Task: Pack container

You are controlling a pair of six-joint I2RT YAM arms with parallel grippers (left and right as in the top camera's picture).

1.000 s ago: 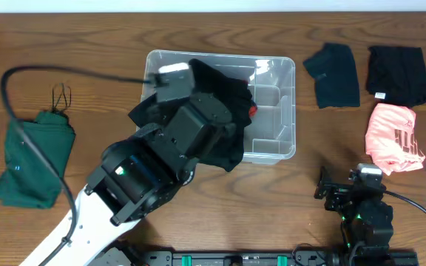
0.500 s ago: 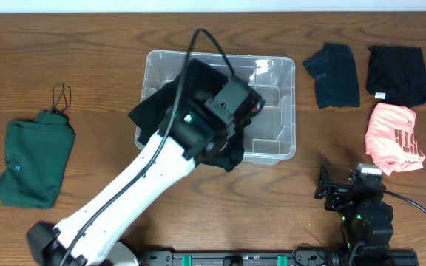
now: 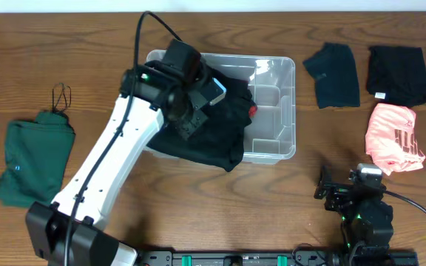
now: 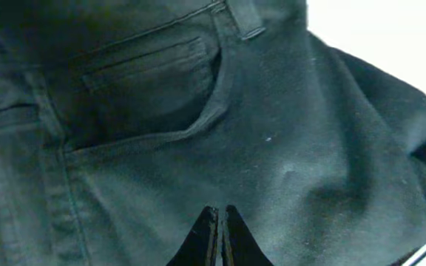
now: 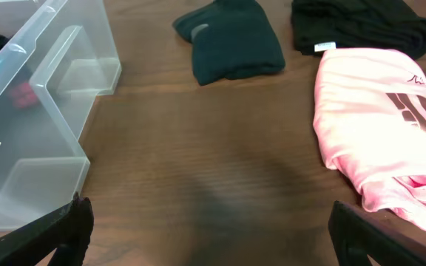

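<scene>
Left jaws, pressed fully together, point at black trousers (image 4: 198,133) just beyond their tips; whether they pinch cloth cannot be told. The clear container (image 3: 288,111) lies beneath them, the trousers spilling over its wall. Right jaws gape wide and empty above the tabletop (image 5: 213,170), the container ahead to their left.

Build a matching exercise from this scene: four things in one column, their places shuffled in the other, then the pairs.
Things
1. black denim trousers
2. dark green folded garment
3. pink folded shirt with dark print
4. clear rectangular plastic container

Places
A. at the far right
B. in the middle, towards the back
C. draped over the container's front rim
D. at the far left

Pairs: 1-C, 2-D, 3-A, 4-B
</scene>
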